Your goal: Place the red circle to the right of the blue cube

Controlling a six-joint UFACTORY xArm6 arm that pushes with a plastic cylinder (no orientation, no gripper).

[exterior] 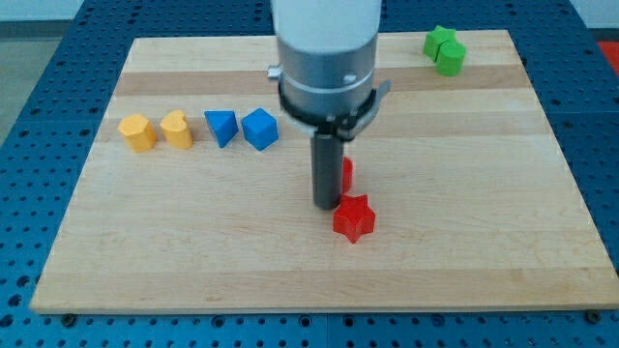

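The red circle (346, 174) is mostly hidden behind my rod, with only a red sliver showing at the rod's right side near the board's middle. My tip (325, 206) sits just left of and below that sliver, touching or nearly touching it. The blue cube (260, 129) lies up and to the left of the tip, with a blue triangular block (221, 128) right beside it on its left. A red star (354, 217) lies just below and right of the tip.
Two yellow blocks (137, 132) (177, 129) lie at the left in line with the blue ones. Two green blocks (440, 42) (451, 58) sit together at the board's top right. The wooden board (484, 242) rests on a blue pegboard surface.
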